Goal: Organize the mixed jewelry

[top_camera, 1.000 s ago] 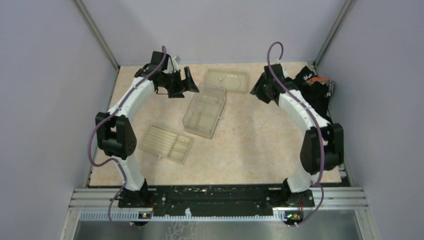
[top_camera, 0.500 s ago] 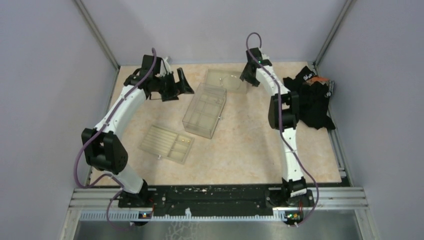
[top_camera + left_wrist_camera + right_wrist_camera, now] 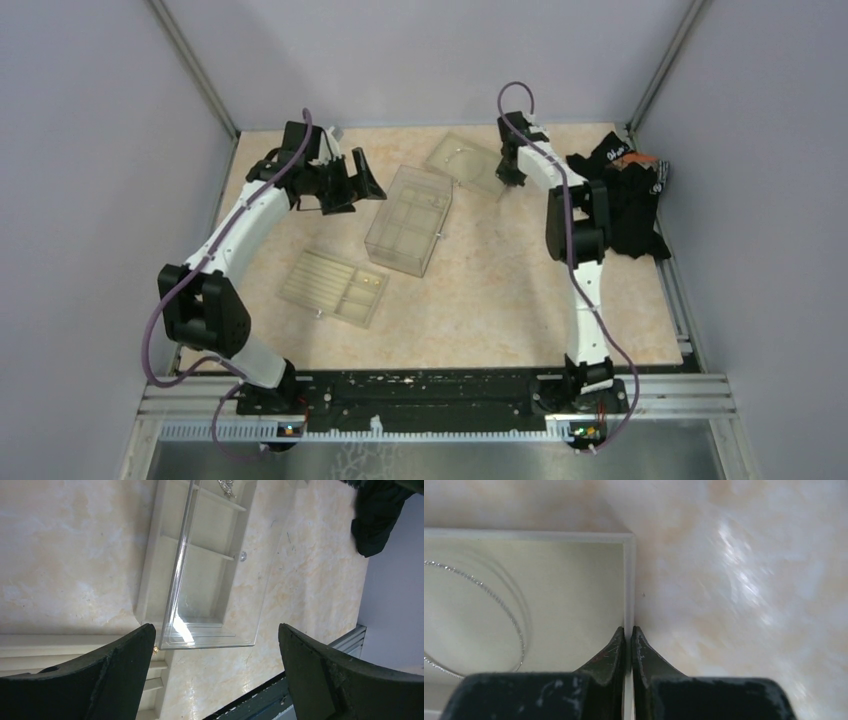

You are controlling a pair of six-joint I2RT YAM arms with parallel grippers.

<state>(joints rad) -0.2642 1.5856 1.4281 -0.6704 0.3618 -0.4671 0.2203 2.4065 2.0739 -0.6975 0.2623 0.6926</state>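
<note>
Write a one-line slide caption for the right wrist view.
Right gripper pinches the side wall of a shallow tray, with a thin silver loop lying inside on its floor.

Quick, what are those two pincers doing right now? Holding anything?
Left pincer: open, holding nothing.
Right pincer: closed on the wall of the shallow tray.

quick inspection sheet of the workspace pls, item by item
surface: beige marbled table; no spills seen
job's things: silvery loop inside shallow tray; tiny metallic pieces in an end compartment of clear box
clutter: black cloth heap at right edge; flat divided tray near left arm
grippers: left tool open, empty, near clear box; right tool shut on shallow tray's wall
cables: purple cables along both arms, touching no tray
surroundings: plain grey walls; nothing else seen
</note>
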